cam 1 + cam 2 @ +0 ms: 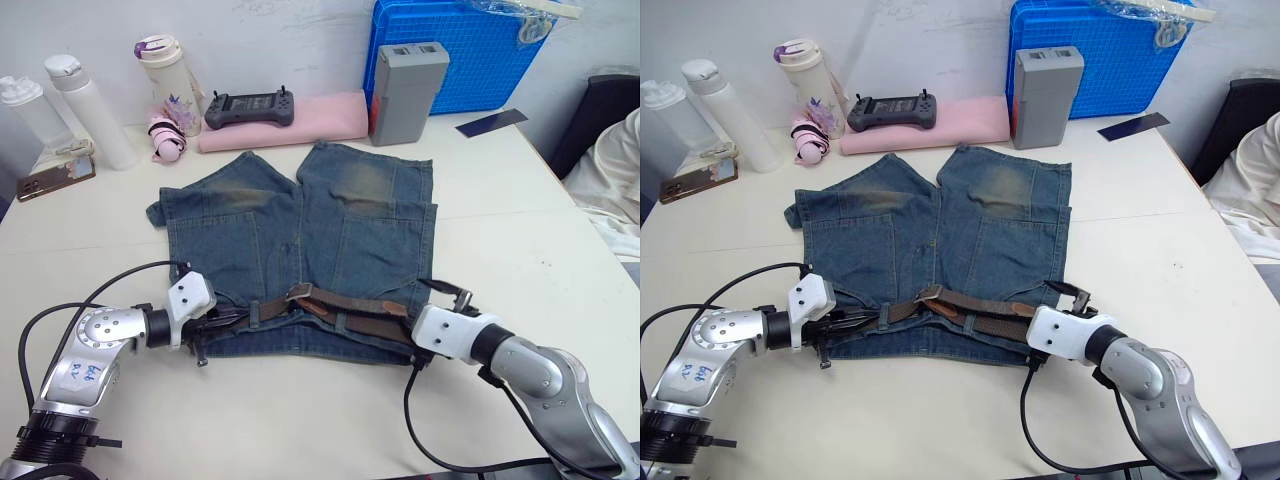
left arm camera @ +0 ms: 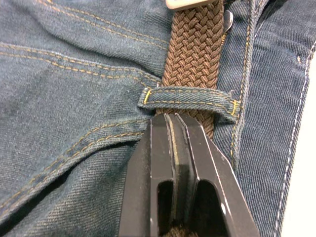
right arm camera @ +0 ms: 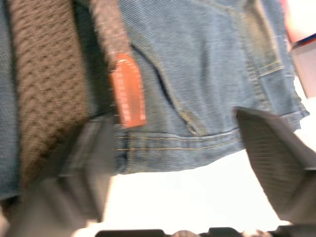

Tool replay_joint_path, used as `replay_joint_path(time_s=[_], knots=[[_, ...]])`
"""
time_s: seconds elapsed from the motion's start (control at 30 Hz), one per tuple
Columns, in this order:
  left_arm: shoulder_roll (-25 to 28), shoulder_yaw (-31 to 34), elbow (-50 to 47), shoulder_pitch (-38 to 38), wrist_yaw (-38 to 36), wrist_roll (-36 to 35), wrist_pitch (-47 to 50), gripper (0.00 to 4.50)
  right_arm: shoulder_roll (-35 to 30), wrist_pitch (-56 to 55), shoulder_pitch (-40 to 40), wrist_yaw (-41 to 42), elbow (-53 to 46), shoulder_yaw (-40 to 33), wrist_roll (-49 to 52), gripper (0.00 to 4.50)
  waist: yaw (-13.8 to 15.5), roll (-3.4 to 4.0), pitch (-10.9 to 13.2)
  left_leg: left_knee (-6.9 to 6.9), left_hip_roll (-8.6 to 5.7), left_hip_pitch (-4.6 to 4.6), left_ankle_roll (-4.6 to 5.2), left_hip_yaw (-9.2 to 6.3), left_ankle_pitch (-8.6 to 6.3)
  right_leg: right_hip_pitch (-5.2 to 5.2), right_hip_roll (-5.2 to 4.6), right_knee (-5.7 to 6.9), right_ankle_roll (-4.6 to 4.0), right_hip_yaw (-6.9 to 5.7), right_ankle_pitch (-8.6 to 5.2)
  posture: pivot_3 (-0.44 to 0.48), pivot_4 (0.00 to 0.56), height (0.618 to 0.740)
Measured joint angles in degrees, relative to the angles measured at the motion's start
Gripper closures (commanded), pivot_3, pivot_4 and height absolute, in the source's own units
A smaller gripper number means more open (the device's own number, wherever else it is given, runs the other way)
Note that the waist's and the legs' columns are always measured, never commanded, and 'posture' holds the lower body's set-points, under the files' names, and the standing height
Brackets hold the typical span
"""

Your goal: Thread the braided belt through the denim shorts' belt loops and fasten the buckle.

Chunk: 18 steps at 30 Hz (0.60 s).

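Belt (image 2: 190, 47) runs under a loop (image 2: 190, 98); my left gripper (image 2: 175, 123) lies flat, fingers pressed together there. My right gripper (image 3: 177, 148) gapes wide over the shorts (image 1: 300, 230).

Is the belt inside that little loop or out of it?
Inside. The brown braided belt passes under the blue denim belt loop, beside the shut left gripper.

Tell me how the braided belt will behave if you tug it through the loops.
The braided belt looks woven and floppy, so it will probably bend and bunch rather than push straight. Its coarse weave may drag inside the snug belt loop. On the denim shorts it already lies nearly straight along the waistband, so pulling likely works better than pushing.
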Motion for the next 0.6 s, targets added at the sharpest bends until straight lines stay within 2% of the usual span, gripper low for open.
replay_joint_path(time_s=[0.2,0.4,0.6], knots=[[0.7,2.2,-1.5,0.2,-0.5,-2.8,4.7,4.50,0.0,-2.5,2.3,1.1,-1.7,-1.3,3.6,0.03,0.0,-0.07,0.0,0.00,0.02,-0.02,0.00,0.00,0.00,-0.01,0.01,0.00,0.00,0.00,0.00,0.000,0.150,0.727],[2.8,7.7,-4.6,-0.3,-0.8,-8.2,11.5,4.50,0.8,-1.1,1.4,3.3,-6.4,-3.7,11.3,0.03,0.1,-0.12,0.1,0.00,0.02,-0.07,0.00,-0.03,0.00,-0.01,0.00,-0.07,0.00,-0.02,0.00,0.000,0.150,0.727],[4.7,11.1,-6.3,-0.3,-0.9,-12.0,16.7,4.50,3.2,-0.3,1.3,2.1,-9.0,3.0,10.6,0.03,0.0,-0.13,0.1,-0.03,0.03,-0.07,0.00,-0.03,-0.02,-0.02,0.01,-0.12,0.00,-0.03,0.00,0.000,0.150,0.727]])
